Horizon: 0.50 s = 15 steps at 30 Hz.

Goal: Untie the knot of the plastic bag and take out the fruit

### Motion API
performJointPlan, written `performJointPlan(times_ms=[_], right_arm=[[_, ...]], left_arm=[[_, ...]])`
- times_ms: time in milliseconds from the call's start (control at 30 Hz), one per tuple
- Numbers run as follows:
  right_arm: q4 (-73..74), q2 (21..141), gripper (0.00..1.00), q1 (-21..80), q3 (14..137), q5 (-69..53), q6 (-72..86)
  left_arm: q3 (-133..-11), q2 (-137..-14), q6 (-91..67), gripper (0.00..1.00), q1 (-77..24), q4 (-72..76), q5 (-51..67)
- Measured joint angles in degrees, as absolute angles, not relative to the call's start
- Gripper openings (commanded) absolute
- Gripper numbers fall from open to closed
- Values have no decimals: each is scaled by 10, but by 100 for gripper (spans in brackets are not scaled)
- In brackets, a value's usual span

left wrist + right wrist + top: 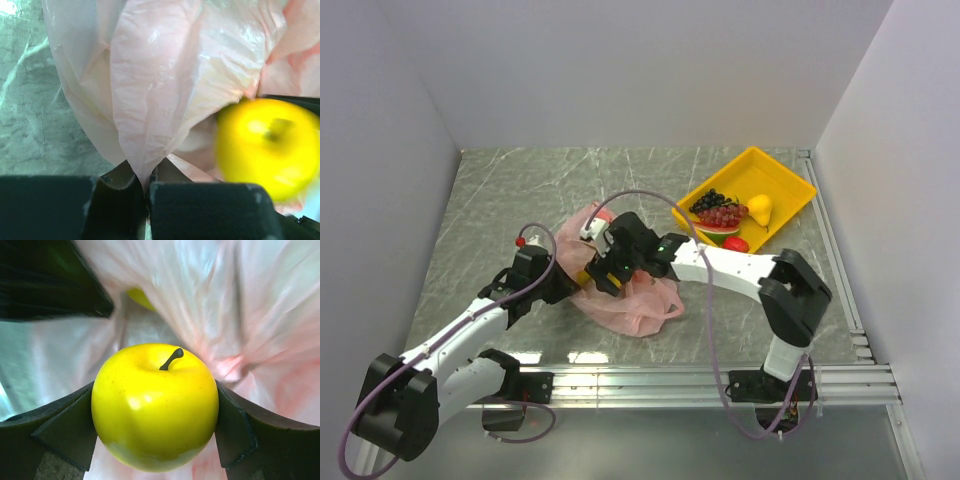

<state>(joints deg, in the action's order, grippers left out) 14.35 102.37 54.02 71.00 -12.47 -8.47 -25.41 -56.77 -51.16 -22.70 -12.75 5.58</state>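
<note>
The pink plastic bag [632,300] lies crumpled mid-table, with both grippers at its left part. My left gripper [146,187] is shut on a fold of the bag [165,75], the film pinched between its jaws. My right gripper [155,427] is shut on a yellow apple [155,405], one fruit, with a finger pressed on each side of it. The same apple [267,145] shows blurred at the right of the left wrist view. A second yellow fruit [137,296] peeks from the bag folds [250,315] behind. I cannot make out the knot.
A yellow tray [782,172] stands at the back right, holding dark and red grape bunches [715,208], a yellow pear [759,208], a watermelon slice [718,230] and a small red fruit [736,244]. White walls enclose the grey marbled table [500,190].
</note>
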Motion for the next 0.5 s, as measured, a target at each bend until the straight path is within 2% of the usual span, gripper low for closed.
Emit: performJointPlan(times_ms=[300, 433, 500], right_arm=[[93, 905, 15, 540, 705, -146, -48], [65, 861, 16, 529, 684, -133, -26], [55, 836, 20, 504, 671, -108, -11]], left_arm=[[-254, -567, -511, 8, -227, -128, 56], [-254, -560, -505, 9, -227, -133, 56], [-254, -552, -503, 9, -227, -136, 56]])
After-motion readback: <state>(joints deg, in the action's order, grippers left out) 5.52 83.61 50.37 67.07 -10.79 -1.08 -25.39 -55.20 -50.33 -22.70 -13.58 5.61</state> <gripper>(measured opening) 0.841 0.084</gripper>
